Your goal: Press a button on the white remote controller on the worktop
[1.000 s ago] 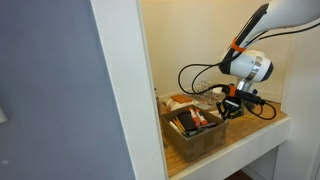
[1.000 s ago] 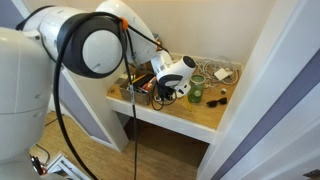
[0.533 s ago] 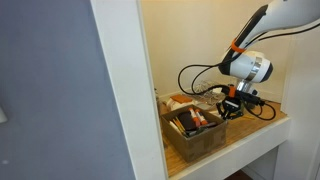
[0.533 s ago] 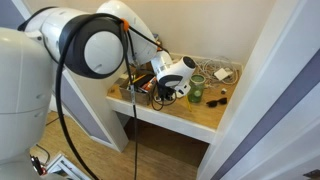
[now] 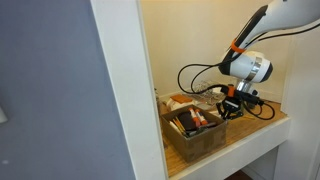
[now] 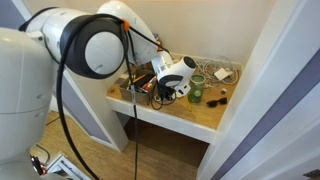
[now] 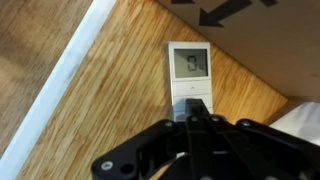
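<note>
On the wooden worktop, a little in from its white front edge, the white remote lies flat, its small grey screen at the end away from the claw. The claw comes in from the bottom of the wrist view. Its jaws are drawn together into one narrow tip, with no gap between them and nothing held. That suits the job: a closed tip works as a single blunt finger, where spread jaws would straddle the remote or hit two spots at once. The tip sits over the plain lower half of the remote, below the screen, which is likely where the button is. Whether it touches the surface or hovers just above, I cannot tell. In both exterior views the claw points steeply down at the worktop beside the brown box, and its body hides the remote. The green jar stands near, apart from the claw. Because the remote lies flat on firm wood, a straight downward push should meet resistance. A slanted one could skate it toward the edge.
</note>
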Controlling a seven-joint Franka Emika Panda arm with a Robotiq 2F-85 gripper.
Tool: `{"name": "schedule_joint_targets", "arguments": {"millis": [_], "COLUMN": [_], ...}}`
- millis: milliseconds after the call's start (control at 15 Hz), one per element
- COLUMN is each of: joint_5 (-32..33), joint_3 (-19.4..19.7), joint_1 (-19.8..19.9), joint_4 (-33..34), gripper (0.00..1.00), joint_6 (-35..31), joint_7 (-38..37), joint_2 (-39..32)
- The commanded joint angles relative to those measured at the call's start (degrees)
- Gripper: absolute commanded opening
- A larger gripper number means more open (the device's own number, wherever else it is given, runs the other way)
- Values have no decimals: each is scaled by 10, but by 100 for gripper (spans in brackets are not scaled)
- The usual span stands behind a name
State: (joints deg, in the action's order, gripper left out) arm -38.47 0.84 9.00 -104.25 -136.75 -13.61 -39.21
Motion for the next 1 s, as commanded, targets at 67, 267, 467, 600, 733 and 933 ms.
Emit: {"name": "schedule_joint_targets", "arguments": {"millis": [67,267,467,600,733,933], "joint_5": [-15,-12,4,26,38,67], "joint_3": [-9,-9,1,10,14,18], "joint_1": [12,16,16,15,14,10], "joint_4": [2,-6,-11,-12,-18,-33], "gripper": [0,0,0,5,30,44], "joint_6": [11,29,77,118,134,137], "joint_7": [11,18,22,37,69,120], "joint_2": [21,55,92,117,142,182]}}
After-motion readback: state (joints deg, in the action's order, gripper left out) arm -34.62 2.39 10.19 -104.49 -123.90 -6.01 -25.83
